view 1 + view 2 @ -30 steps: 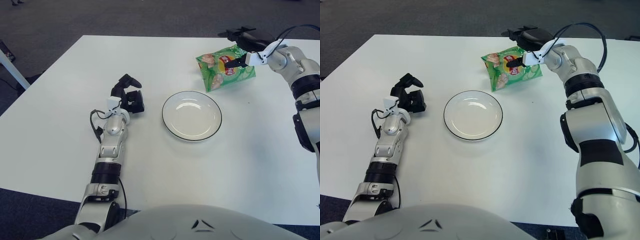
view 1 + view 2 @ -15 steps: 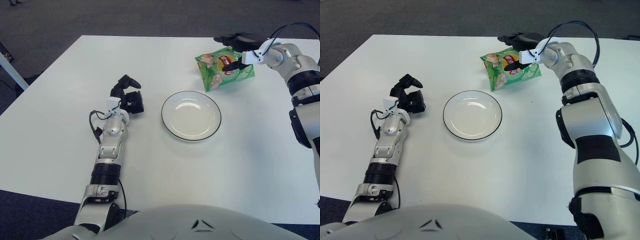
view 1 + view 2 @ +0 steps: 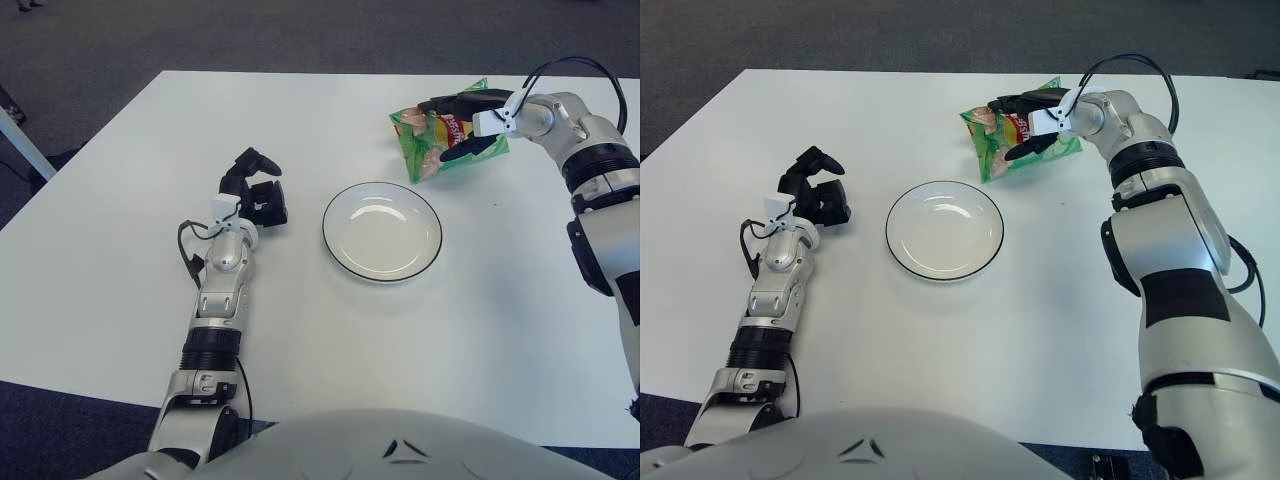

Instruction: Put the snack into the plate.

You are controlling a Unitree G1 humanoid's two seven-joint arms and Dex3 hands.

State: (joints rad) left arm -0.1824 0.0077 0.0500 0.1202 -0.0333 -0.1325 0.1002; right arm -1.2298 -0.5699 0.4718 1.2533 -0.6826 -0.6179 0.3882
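The crinkly green foil snack bag (image 3: 445, 140) looks light, puffy and slippery, its chips easily crushed, so I judge a gentle pinch across its upper edge safest. My right hand (image 3: 468, 124) is over that bag, black fingers (image 3: 1025, 101) closing across its front. The round white black-rimmed plate (image 3: 382, 231) sits below-left of it. My left hand (image 3: 256, 196) shows left of the plate, curled, holding nothing.

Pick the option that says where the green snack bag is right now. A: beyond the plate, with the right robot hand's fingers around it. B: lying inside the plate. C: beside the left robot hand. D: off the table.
A: the green snack bag sits beyond the empty plate toward the table's far right, with the right robot hand closed around it; the left robot hand is left of the plate.
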